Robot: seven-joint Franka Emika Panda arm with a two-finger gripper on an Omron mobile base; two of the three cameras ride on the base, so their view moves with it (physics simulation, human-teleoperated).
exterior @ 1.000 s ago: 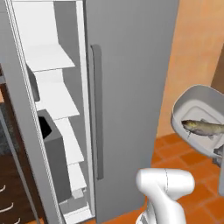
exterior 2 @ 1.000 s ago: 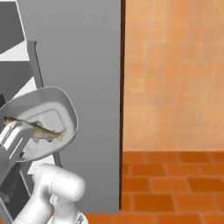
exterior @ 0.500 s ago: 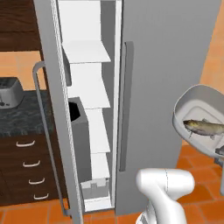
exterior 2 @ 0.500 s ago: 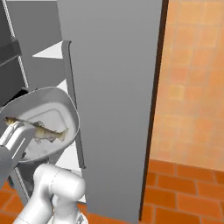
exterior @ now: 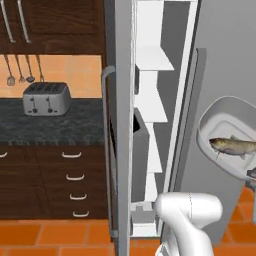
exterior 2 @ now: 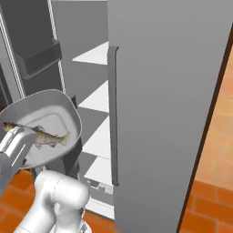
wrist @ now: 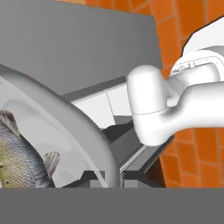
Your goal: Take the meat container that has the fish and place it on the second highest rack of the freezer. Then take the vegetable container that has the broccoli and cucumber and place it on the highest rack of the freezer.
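Observation:
My gripper is shut on the rim of the meat container, a light-grey rounded-square bowl held tilted in the air, and the fish lies across it. In the left base view the meat container and fish hang at the right edge, in front of the freezer's grey door. In the hand view the bowl's rim and the fish sit close at the lower left. The freezer stands open, with white shelves stacked inside; its uppermost visible shelf is bare. The vegetable container is out of view.
A long bar handle runs down the near grey door. The other open door has its own handle and a door bin. A dark bin sits on the inside of that door. A toaster sits on the dark counter above drawers.
The whole picture has shifted as the base moved: the freezer slid right in both views, and counter and toaster came into sight. The held bowl kept its place before the cameras.

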